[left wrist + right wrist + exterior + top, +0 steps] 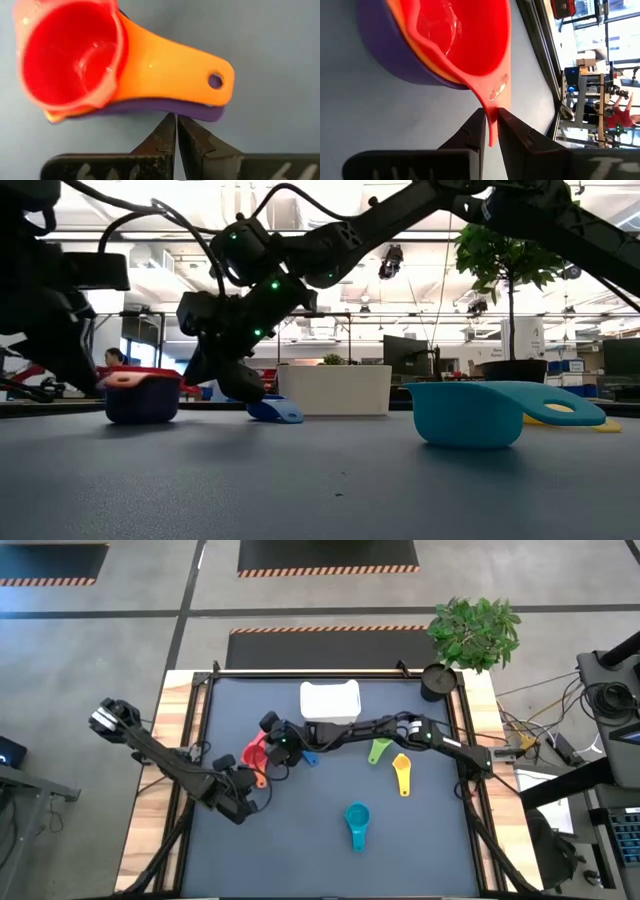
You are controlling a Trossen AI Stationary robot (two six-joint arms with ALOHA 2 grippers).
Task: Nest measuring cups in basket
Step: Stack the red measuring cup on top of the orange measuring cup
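Observation:
A red measuring cup sits inside an orange one, which sits in a purple one. This stack stands on the dark mat left of centre. My right gripper reaches across from the right and is shut on the red cup's handle. My left gripper is shut, its tips right at the edge of the purple handle. Blue, green, yellow and teal cups lie loose on the mat. The white basket stands at the far middle. My right gripper pinches the red cup's flat handle near its free end between its two fingers, coming slanting down from the table's right. The fingers lie along the handle. The red bowl rests inside the orange cup. My left gripper's shut tips stand beside the purple handle; whether they touch it, I cannot tell.
A potted plant stands at the far right corner. The blue cup lies just right of my right gripper. The near half of the mat holds only the teal cup.

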